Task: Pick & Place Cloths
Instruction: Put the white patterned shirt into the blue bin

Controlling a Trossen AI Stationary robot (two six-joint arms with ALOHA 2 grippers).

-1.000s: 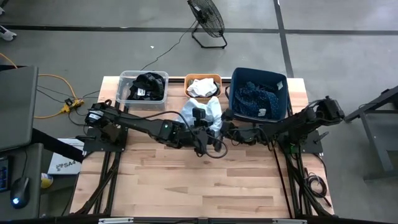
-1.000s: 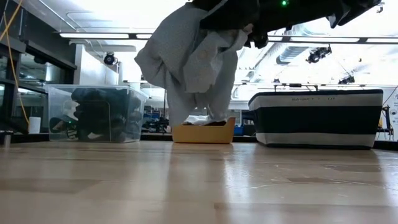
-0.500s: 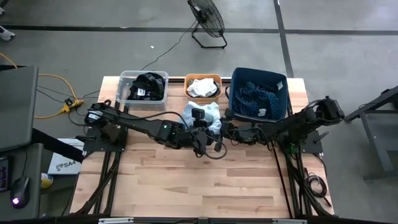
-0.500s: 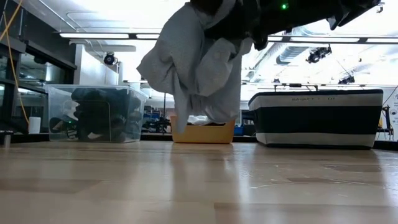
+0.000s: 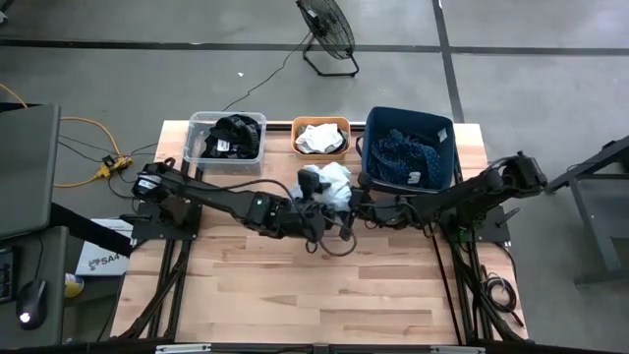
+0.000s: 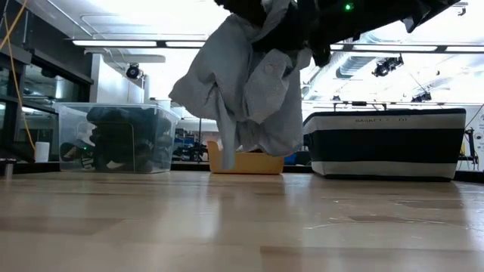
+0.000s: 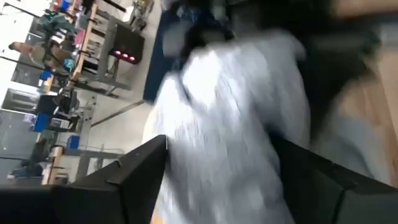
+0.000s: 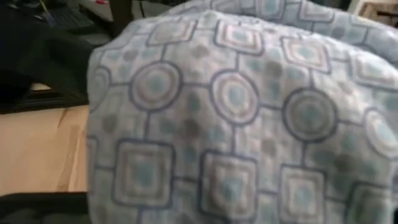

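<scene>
Both arms hold the light blue patterned cloth (image 5: 327, 184) in front of the orange bin (image 5: 321, 126), over the table (image 5: 324, 285); the left gripper (image 5: 313, 202) and right gripper (image 5: 356, 205) meet at it, their grip hidden by fabric.

My overhead camera looks straight down on the whole desk (image 5: 295, 285). My low camera sits at desk-top height, facing level toward the far edge and the room behind. Both wrist cameras press close against the light blue cloth (image 8: 249, 118) — also seen hanging in the low view.
</scene>
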